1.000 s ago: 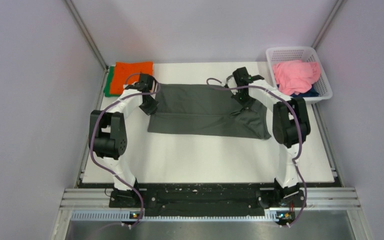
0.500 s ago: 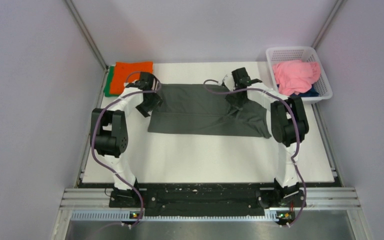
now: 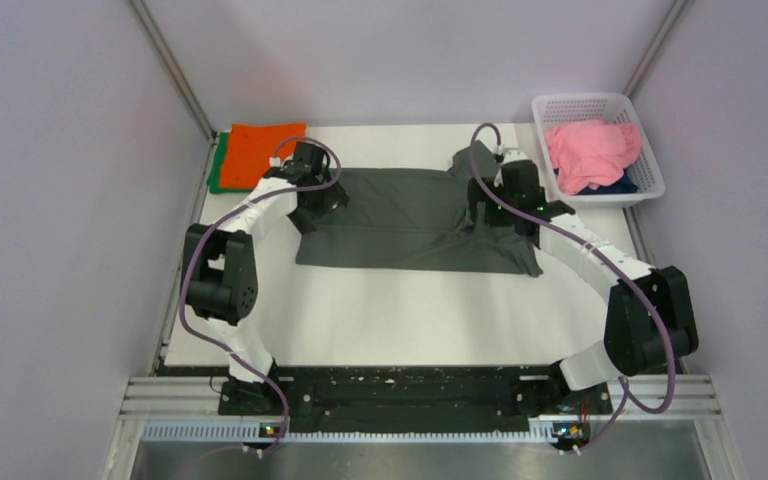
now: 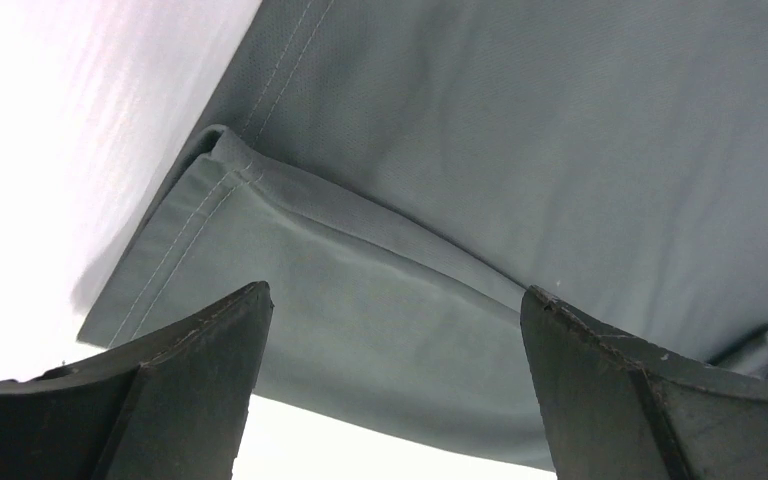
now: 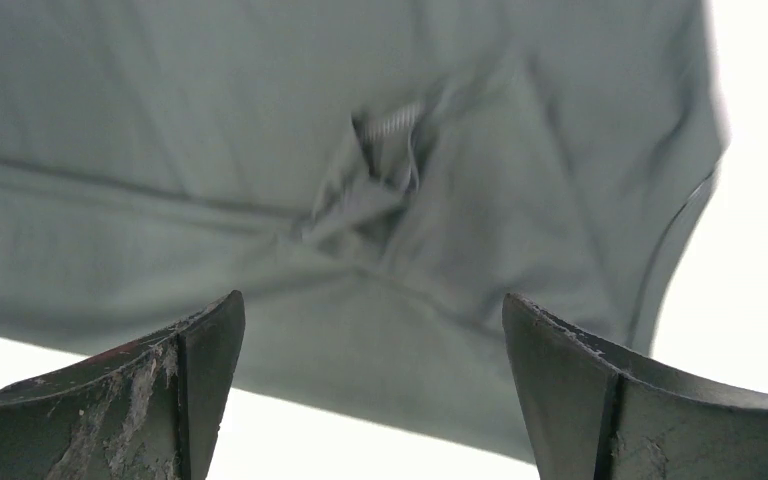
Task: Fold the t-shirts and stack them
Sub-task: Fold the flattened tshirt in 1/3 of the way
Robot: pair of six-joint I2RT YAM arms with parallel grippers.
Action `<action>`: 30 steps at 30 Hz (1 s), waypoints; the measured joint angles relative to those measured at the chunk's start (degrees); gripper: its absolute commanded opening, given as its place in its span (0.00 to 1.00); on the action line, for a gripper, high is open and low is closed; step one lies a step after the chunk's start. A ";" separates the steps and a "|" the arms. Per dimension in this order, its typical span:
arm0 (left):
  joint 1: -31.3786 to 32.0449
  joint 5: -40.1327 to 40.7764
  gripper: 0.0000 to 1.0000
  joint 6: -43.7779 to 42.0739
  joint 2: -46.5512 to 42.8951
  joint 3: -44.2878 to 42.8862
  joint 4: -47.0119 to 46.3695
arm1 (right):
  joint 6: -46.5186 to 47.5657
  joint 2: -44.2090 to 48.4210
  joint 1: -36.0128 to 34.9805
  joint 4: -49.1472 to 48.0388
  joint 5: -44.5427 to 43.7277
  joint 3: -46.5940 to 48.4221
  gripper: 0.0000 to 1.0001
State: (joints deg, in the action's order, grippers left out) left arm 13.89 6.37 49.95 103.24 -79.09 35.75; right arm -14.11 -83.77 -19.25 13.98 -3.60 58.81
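Observation:
A dark grey t-shirt lies on the white table, folded lengthwise into a wide band. My left gripper hovers over its left end, open, with nothing between the fingers. In the left wrist view the left gripper looks down on the shirt's folded layers. My right gripper hovers open over the right end. The right wrist view shows the right gripper above bunched cloth at the shirt's collar. A folded orange t-shirt lies on a green one at the far left corner.
A white lattice basket stands at the far right corner, holding a crumpled pink t-shirt over a navy one. Grey walls close in both sides. The right arm's elbow juts out toward the table's right edge.
Both grippers were shut on the grey shirt and have opened, letting it go. The right arm's elbow has swung out to the right and forward. The shirt is still bunched at its right end.

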 measured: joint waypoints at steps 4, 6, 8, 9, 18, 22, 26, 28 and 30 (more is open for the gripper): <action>0.11 -0.94 0.99 -0.81 5.07 0.00 -0.72 | -3.87 -3.78 0.00 1.75 1.07 -4.31 0.99; 0.13 -1.05 0.99 -1.09 7.34 0.00 -0.83 | -4.20 -6.19 0.20 1.49 0.63 -5.25 0.99; 0.13 -1.16 0.99 -1.51 8.74 -0.28 -0.70 | -4.61 -8.48 0.44 1.07 0.70 -5.64 0.99; 0.15 -0.98 0.99 -1.73 8.57 -0.28 -1.22 | -4.90 -9.53 0.59 0.48 0.87 -5.99 0.99; 0.24 -0.09 0.99 -1.66 3.56 7.54 -5.33 | -6.47 -7.39 1.03 -2.82 2.16 -10.47 0.99; 0.33 -0.15 0.99 -0.50 -4.72 18.03 -5.81 | -8.57 1.95 1.11 3.15 6.14 -17.46 0.99; 0.94 -1.18 0.99 1.33 -14.38 28.35 -3.37 | -12.74 11.56 0.87 12.96 8.72 -22.91 0.99; 1.51 -1.49 0.99 2.56 -17.70 31.43 -1.29 | -15.13 15.37 -0.13 17.09 9.18 -24.48 0.99; 2.16 -1.66 0.99 3.91 -20.61 33.90 0.83 | -17.38 18.36 -1.49 20.48 9.25 -25.40 0.99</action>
State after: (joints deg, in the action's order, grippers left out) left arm 16.05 4.71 53.87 82.63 -45.19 36.58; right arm -31.48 -65.41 -20.73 34.46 5.65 33.41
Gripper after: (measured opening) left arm 0.986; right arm 0.985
